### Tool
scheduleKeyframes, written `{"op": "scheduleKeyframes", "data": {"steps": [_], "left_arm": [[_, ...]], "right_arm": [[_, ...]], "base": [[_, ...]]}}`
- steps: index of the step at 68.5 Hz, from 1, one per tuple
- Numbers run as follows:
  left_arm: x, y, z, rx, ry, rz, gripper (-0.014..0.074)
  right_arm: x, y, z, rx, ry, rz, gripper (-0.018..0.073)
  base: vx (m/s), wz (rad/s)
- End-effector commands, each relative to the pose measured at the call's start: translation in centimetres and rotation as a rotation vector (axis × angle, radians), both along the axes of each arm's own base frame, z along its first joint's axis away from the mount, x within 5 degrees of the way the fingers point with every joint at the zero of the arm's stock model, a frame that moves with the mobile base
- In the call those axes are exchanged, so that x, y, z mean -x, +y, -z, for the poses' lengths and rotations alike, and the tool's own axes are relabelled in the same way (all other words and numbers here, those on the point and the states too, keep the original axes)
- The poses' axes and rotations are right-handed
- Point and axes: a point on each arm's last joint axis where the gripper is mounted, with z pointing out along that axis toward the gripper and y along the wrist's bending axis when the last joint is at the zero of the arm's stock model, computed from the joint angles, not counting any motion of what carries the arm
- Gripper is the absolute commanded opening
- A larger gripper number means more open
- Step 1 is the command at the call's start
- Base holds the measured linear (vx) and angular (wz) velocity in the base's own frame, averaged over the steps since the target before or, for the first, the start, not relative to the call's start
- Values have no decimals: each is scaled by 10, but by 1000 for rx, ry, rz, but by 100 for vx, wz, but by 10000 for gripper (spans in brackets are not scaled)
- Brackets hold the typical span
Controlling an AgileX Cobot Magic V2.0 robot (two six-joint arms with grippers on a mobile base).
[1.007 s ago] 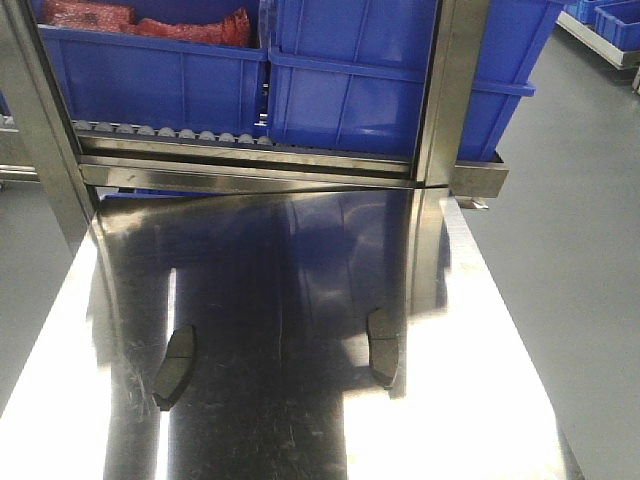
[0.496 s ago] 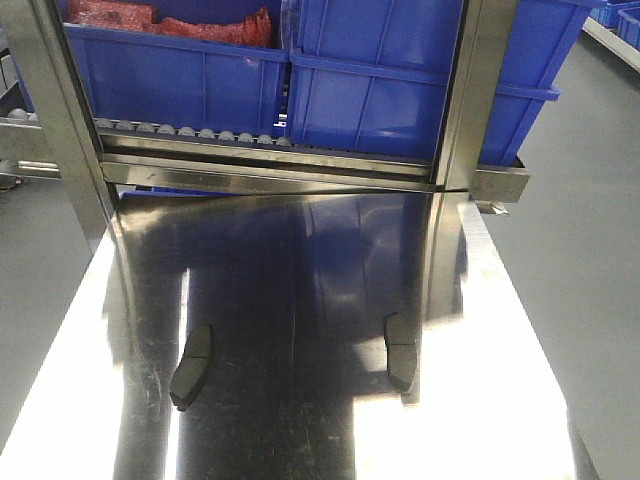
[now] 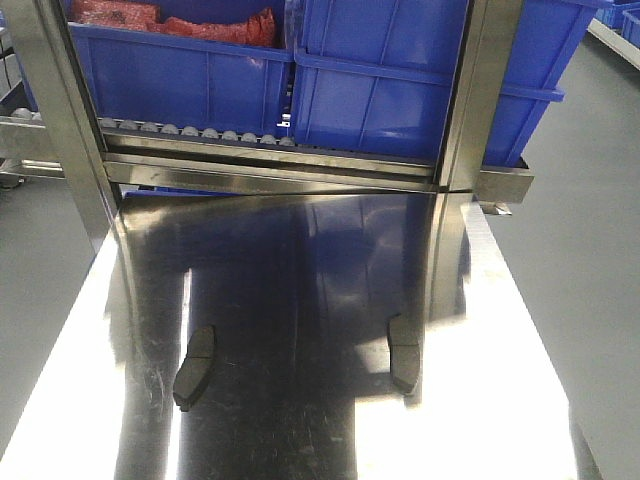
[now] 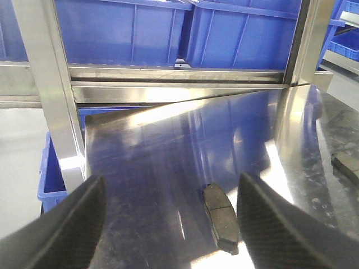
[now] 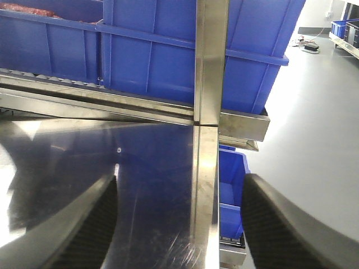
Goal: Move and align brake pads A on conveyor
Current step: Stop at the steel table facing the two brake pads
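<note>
Two brake pads A lie on the shiny steel table [image 3: 300, 260]: one at the left [image 3: 195, 366] and one at the right [image 3: 404, 355], both dark grey and lengthwise to the view. The conveyor is this steel table. In the left wrist view my left gripper [image 4: 173, 193] is open above the table, and a grooved pad [image 4: 220, 218] lies between its fingers, close to the right finger [image 4: 269, 224]. Another pad [image 4: 348, 165] shows at that view's right edge. My right gripper [image 5: 180, 188] is open over the table's right edge with nothing between its fingers.
A roller rack with blue bins [image 3: 400, 90] stands across the table's far end; the left bin holds red items [image 3: 170, 25]. Steel posts [image 3: 480, 90] rise at both far corners. A blue bin [image 5: 230, 185] sits on the floor past the table's right edge.
The front view has shifted: rack, posts and both pads now sit a little further right and lower in the frame. The pads keep their places on the table.
</note>
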Motion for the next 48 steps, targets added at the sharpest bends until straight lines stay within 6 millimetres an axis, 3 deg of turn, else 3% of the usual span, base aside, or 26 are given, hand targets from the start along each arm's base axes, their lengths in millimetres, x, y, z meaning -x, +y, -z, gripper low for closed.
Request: {"op": "scheduleKeyframes", "data": {"steps": [1, 48], "left_arm": [[-2, -1, -15, 25, -83, 9, 489], [-2, -1, -17, 31, -105, 10, 489]], "right_arm": [[-2, -1, -14, 3, -89, 11, 463], [-2, -1, -14, 3, -89, 11, 463]], "base": [[0, 0], [0, 0]]}}
